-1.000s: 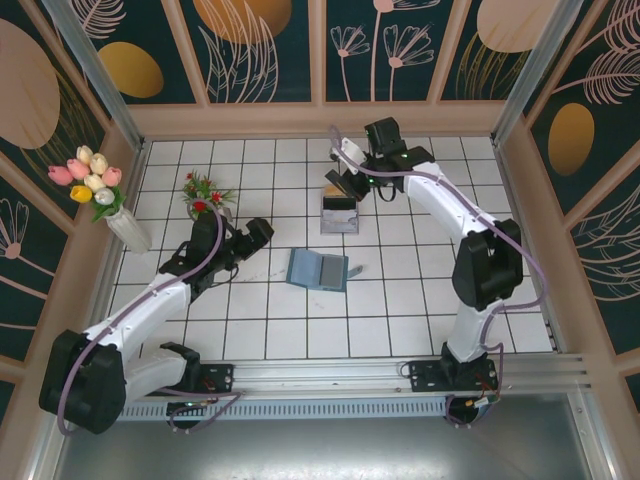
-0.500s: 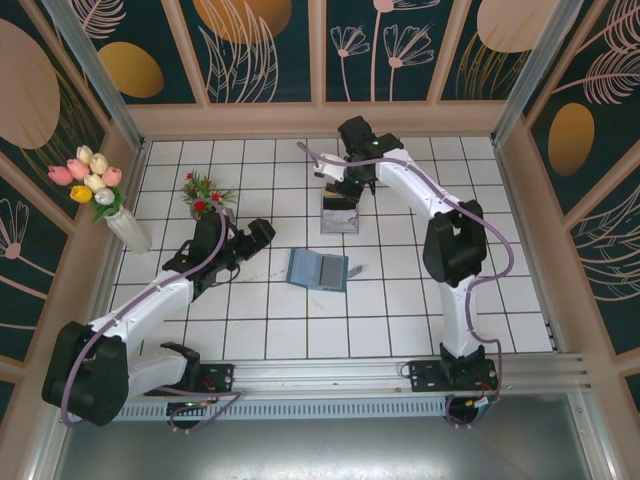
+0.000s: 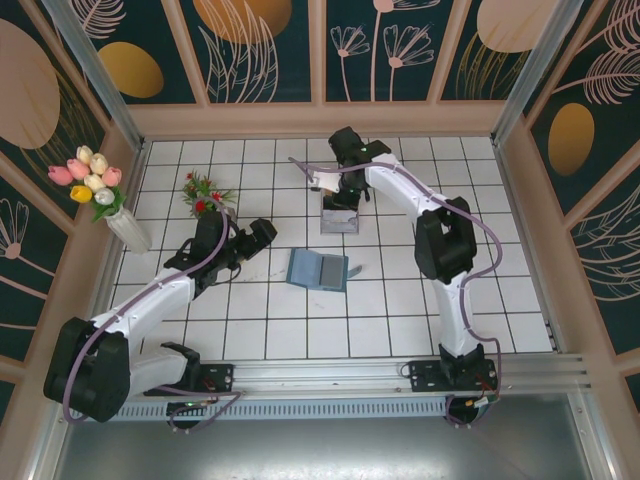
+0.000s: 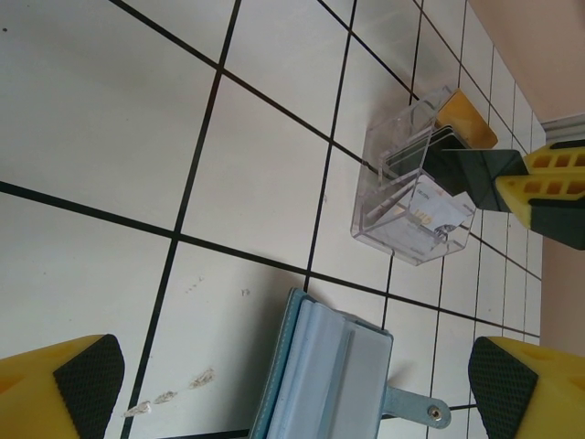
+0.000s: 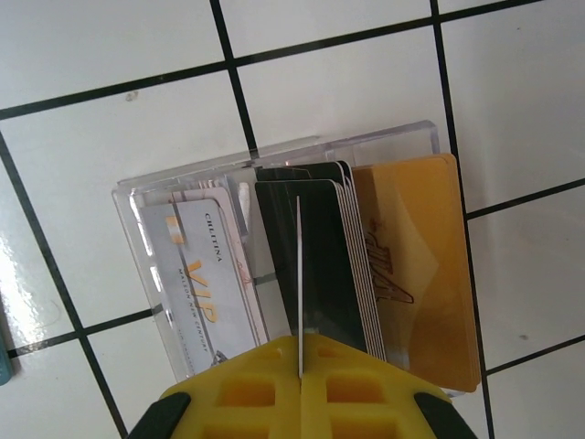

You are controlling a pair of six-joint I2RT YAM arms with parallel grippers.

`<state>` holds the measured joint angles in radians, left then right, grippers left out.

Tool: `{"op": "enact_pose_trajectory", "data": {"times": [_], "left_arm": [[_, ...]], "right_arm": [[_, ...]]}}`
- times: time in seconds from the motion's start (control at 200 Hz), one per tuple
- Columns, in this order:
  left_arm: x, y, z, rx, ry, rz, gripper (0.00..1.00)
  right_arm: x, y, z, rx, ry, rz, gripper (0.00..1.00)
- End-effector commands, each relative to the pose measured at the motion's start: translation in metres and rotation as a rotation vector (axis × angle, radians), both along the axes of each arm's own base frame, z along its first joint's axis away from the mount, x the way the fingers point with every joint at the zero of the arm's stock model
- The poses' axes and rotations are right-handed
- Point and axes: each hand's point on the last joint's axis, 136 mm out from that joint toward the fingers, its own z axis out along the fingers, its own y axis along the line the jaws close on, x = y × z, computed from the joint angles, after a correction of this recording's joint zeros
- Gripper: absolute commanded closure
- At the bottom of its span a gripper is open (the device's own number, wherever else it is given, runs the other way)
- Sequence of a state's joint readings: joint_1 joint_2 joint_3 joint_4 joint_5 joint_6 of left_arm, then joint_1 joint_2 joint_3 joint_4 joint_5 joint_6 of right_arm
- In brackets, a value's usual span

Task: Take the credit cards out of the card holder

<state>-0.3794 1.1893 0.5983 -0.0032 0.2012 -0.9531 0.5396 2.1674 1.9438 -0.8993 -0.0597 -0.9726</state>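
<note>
Your table [image 4: 110, 119] is glossy white glazed tile with matt black grout. The stand [image 4: 370, 197] is clear hard plastic, smooth and shiny. In it, the black cards [image 5: 324, 274] and the gold card [image 5: 411, 256] look like slick plastic, and the pale VIP card [image 5: 206, 274] has a satin sheen. The thin card [image 5: 299, 265] pinched in your right end effector [image 5: 299, 352] shows a smooth white edge. The card holder [image 4: 320, 375] looks like matt teal leatherette with a shiny metal snap [image 4: 437, 414]. Your left end effector [image 4: 297, 380] has smooth yellow plastic fingers [image 4: 32, 402] with grainy matt black pads [image 4: 87, 370].
</note>
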Motion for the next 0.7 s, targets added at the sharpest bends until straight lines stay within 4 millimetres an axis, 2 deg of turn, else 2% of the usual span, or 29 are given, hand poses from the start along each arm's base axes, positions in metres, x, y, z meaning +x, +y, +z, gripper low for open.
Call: {"op": "enact_pose_trajectory", "data": {"times": [0.0,0.405,0.47,0.485,0.52,0.696], "left_arm": [[0.003,0.000,0.009,-0.002,-0.033,-0.009,0.01],[0.004,-0.001,0.009,-0.005,-0.027,-0.010,0.01],[0.004,-0.002,0.008,-0.009,-0.022,-0.013,0.01],[0.004,-0.003,0.009,-0.010,-0.022,-0.014,0.01],[0.004,-0.003,0.009,-0.010,-0.021,-0.017,0.01],[0.003,-0.003,0.012,-0.005,-0.021,-0.023,0.01]], "right_arm": [[0.005,-0.003,-0.001,-0.034,-0.030,0.027,1.00],[0.005,-0.002,-0.010,-0.057,-0.018,0.070,1.00],[0.004,0.001,-0.009,-0.044,-0.015,0.088,1.00],[-0.001,0.008,-0.009,-0.039,-0.013,0.107,1.00],[-0.003,0.011,-0.009,-0.032,-0.007,0.118,1.00],[-0.001,0.017,-0.014,-0.032,-0.009,0.137,1.00]]}}
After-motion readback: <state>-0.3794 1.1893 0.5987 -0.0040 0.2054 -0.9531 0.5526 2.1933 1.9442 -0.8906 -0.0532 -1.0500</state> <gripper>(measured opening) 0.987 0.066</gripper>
